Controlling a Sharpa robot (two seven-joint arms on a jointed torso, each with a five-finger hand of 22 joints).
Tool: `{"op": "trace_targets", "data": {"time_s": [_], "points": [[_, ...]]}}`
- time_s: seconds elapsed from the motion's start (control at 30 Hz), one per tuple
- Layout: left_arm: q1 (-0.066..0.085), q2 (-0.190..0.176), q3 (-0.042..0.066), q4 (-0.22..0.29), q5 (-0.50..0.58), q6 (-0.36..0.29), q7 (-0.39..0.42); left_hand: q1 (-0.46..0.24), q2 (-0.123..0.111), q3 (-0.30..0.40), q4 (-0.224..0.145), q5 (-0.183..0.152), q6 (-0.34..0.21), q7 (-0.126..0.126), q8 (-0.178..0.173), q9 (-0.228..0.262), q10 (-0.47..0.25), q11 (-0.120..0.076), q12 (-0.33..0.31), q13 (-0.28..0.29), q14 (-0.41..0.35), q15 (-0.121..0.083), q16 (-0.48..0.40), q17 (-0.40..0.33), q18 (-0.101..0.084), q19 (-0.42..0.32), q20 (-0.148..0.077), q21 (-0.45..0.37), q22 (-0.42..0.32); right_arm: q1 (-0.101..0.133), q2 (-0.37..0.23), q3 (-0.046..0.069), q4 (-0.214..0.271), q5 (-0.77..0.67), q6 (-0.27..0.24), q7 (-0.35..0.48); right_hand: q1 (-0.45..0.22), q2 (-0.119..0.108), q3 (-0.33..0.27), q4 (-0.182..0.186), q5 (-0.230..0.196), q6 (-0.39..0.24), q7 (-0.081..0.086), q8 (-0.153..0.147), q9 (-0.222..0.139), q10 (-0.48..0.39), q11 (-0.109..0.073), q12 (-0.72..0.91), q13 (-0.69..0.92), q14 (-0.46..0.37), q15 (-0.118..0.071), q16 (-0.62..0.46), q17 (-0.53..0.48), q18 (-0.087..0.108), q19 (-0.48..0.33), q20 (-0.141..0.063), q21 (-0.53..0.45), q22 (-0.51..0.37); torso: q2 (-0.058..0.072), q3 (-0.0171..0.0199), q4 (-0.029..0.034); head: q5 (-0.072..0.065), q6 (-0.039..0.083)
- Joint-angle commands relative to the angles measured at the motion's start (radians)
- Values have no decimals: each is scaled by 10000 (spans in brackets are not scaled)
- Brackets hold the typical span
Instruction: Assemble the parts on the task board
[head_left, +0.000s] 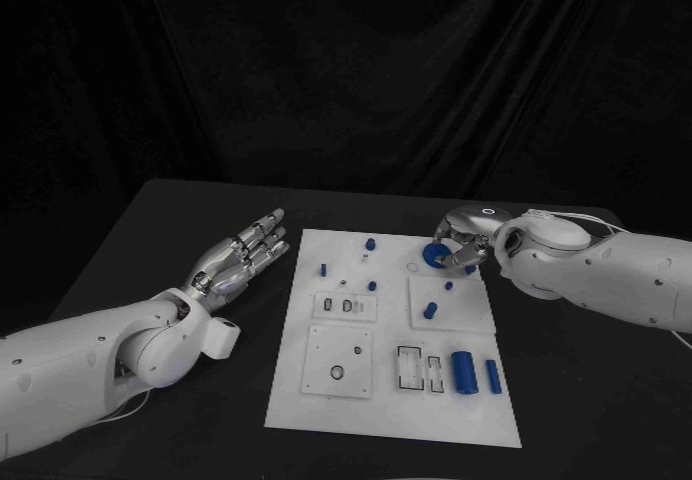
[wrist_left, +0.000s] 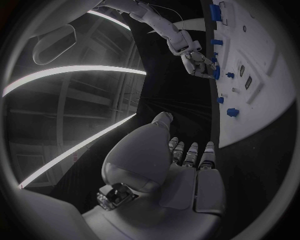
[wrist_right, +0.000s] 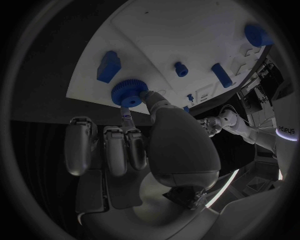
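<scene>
Parts for the assembly are lying scattered across the white task board (head_left: 325, 410) at the middle of the black table (head_left: 173, 210) as the robot is working at its far edge. At left, the left hand (head_left: 242, 256) is hovering over bare table just beside the board, fingers extended and slightly apart, holding nothing. Across the board, small blue pegs (head_left: 371, 243) are standing near its far end, while a blue cylinder (head_left: 463, 371) and a slimmer blue bar (head_left: 493, 376) are lying near its front right corner. At right, the right hand (head_left: 464, 244) is pinching a blue toothed gear (wrist_right: 129, 92) at the board's far right corner, thumb and a fingertip closing on its rim. With so light a pinch, the gear is likely to slip or tip if it is lifted quickly, and could knock the neighbouring blue block (wrist_right: 108, 66).
</scene>
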Motion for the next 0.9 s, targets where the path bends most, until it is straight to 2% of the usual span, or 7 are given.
{"op": "trace_targets", "data": {"time_s": [0.03,0.27,0.63,0.9], "points": [[-15,6,7,12,-9,154,59,-57,-18,29,-30,49,19,64,42,14,7,92,-65,-13,14,87,-65,-15,68,13,76,-52,-8,-69,-60,-34,78,-22,-213,226,197,90,-11,-140,-295,743,-593,820,1395,1040,-78,25,2634,1038,-59,26,2633,-174,82,-40,83,2041,-6,-9,-4,24,-11],[-18,20,7,-13,-9,181,20,-62,-1,50,-38,51,29,79,43,15,7,103,-65,-13,14,98,-65,-15,69,16,90,-50,-6,-61,-189,-30,307,-22,-427,337,200,138,-70,-191,-671,698,-666,1166,1889,1040,-134,25,2634,1038,-105,26,2633,-181,115,-77,107,2052,-7,-7,4,41,-40],[-28,38,7,-38,-9,229,-30,-73,12,78,-57,49,20,98,41,13,7,120,-65,-13,14,139,-65,-15,70,21,118,-46,-2,72,-211,-25,736,-21,-462,436,156,146,-102,-164,-776,642,-689,1275,2069,1040,-154,25,2634,1038,-123,26,2633,-186,132,-95,125,2059,-12,-22,7,74,-46],[-34,39,7,-36,-9,254,-59,-87,9,98,-78,45,16,100,39,12,7,127,-65,-13,14,185,-65,-15,70,29,156,-39,4,318,-71,-22,1097,-21,-483,503,87,120,-147,-117,-858,541,-691,1334,2211,1040,-165,25,2634,1038,-140,26,2633,-193,154,-112,150,2068,-13,-14,16,71,-41]]}}
